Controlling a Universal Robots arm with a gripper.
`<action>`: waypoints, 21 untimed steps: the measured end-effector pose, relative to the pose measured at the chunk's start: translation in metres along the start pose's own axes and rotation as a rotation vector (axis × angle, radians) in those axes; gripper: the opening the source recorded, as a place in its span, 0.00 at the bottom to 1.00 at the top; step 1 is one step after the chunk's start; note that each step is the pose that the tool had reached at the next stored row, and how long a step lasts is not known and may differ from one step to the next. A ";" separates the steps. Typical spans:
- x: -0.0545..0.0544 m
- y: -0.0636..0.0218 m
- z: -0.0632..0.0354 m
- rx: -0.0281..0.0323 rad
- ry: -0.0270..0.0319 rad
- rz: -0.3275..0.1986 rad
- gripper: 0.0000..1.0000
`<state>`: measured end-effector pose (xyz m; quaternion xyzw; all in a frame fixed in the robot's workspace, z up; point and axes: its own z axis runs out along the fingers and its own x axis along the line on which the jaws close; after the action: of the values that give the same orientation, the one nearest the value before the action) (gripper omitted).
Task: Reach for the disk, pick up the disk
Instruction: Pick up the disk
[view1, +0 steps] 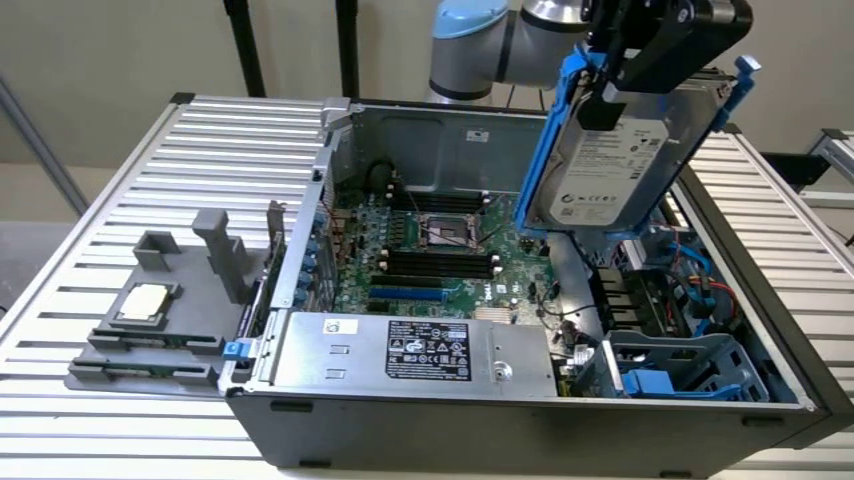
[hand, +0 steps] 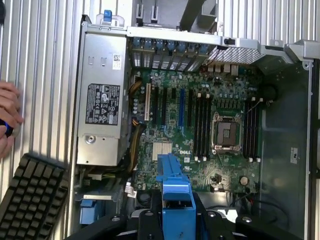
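1. Already my black gripper (view1: 627, 75) is clamped on the disk (view1: 617, 165), a flat silver-grey hard drive with a white printed label in a bright blue plastic caddy, and I hold it up in the air, nearly upright with a slight tilt.
2. It hangs above the open grey computer case (view1: 534, 420), over the side at the exterior view's right, clear of the green motherboard (view1: 441, 250) below.
3. From my wrist, the blue caddy's edge (hand: 176, 192) sits between my fingers, with the motherboard (hand: 200, 130) spread out beneath.
4. Inside the case lies a large silver box with a black label (view1: 414, 350).
5. Outside the case, a small square silver chip (view1: 143, 303) rests on a grey holder (view1: 160, 340) on the slatted metal table (view1: 80, 250).
6. A person's hand (hand: 9, 117) rests on the table next to a black keyboard (hand: 32, 197).
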<state>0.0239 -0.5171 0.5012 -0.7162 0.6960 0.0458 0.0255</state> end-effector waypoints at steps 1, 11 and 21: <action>0.002 -0.0028 -0.0004 -0.0004 0.0001 0.000 0.33; 0.027 -0.0329 -0.0037 -0.0041 -0.0001 0.000 0.33; 0.050 -0.0647 -0.0079 -0.0099 -0.0002 0.001 0.33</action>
<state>0.0901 -0.5662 0.5021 -0.7159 0.6961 0.0493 0.0220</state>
